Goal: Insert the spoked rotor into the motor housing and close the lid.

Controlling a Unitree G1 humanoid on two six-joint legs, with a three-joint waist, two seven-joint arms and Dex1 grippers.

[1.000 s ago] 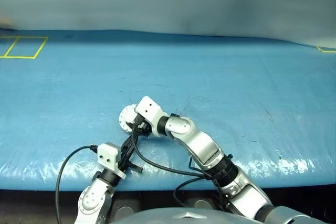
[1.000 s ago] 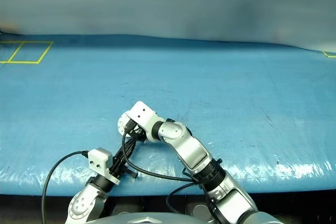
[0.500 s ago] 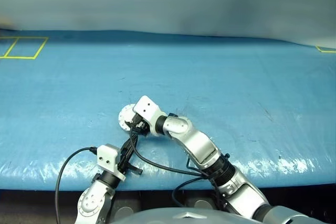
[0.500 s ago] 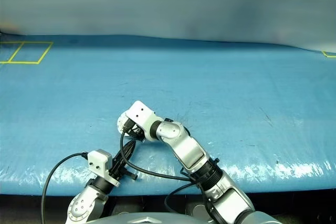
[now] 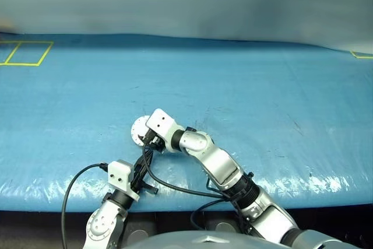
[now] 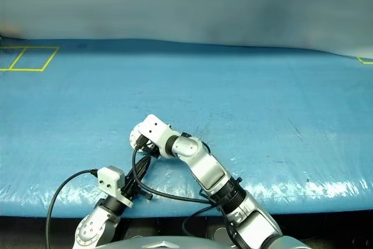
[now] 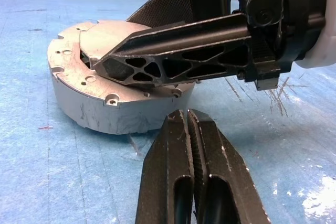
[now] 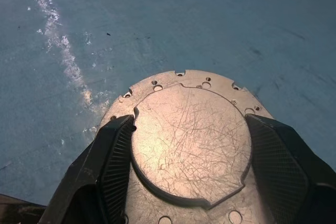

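So there's just one round metal assembly on the blue desk (image 5: 262,86), near the front edge: one lid (image 8: 191,140) sitting on top of one motor housing (image 7: 100,114), smooth grey face up. Right claw (image 8: 191,182) is spread wide with its two fingers (image 8: 113,166) on opposite sides of the lid's raised centre circle. Left claw (image 7: 190,129) is pinched together, empty, just beside the housing.

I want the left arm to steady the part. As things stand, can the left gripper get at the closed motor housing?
Probably only its near side wall. The left gripper, shut, points at the motor housing with bare blue table between. The right gripper already straddles the lid, so the top is taken.
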